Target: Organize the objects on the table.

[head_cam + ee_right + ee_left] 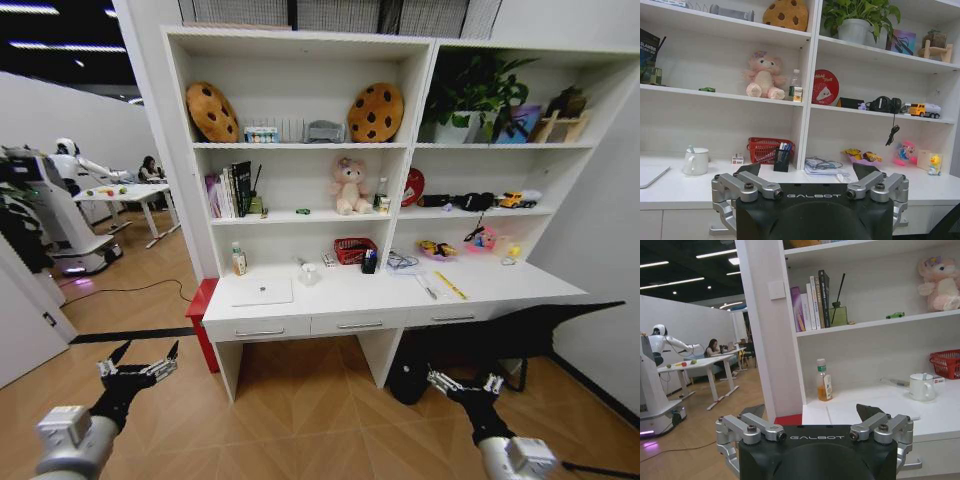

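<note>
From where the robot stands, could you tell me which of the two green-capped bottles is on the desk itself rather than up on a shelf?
The bottle of orange liquid stands on the desk's left end, beside the laptop. The other bottle sits on the shelf next to the pink plush bear.

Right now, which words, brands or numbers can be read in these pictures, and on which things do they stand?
"GALBOT": on the left claw housing.
"GALBOT": on the right claw housing.
"SLAMBUR": partly cut off, on the dark book.
Red round tin: cursive script, too blurred to read.
Bottle labels, book spines: too small to read.
</note>
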You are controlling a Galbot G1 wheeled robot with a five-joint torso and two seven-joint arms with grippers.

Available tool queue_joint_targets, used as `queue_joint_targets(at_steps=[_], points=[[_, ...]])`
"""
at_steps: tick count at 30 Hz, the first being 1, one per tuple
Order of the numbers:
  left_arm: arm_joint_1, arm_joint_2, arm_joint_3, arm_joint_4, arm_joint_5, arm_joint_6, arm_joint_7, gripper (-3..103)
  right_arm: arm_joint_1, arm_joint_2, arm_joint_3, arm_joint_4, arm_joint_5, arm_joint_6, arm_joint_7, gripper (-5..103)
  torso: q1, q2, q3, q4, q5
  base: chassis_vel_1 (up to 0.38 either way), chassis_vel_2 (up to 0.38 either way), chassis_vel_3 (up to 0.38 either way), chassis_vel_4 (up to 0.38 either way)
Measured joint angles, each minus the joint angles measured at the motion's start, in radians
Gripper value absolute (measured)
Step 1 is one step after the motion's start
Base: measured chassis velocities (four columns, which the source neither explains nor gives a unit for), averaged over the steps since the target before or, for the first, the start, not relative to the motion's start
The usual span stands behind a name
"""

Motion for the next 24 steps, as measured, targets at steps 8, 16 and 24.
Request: queue_joint_targets(at_steps=[8,16,24], points=[[0.0,0.0,0.0,0.0,0.0,0.0,0.0,100,0.0,0.0,0.0,0.0,0.0,0.0,0.0,100,0.0,0.0,0.0,0.0,0.0,0.0,0.0,0.0,0.0],[0.0,0.0,0.0,0.0,0.0,0.0,0.0,100,0.0,0.0,0.0,0.0,0.0,0.0,0.0,100,0.0,0.0,0.0,0.0,0.0,0.0,0.0,0.0,0.0],[0.0,0.0,0.0,0.0,0.0,0.0,0.0,100,0.0,0.0,0.0,0.0,0.0,0.0,0.0,100,0.0,0.0,0.0,0.0,0.0,0.0,0.0,0.0,0.0]])
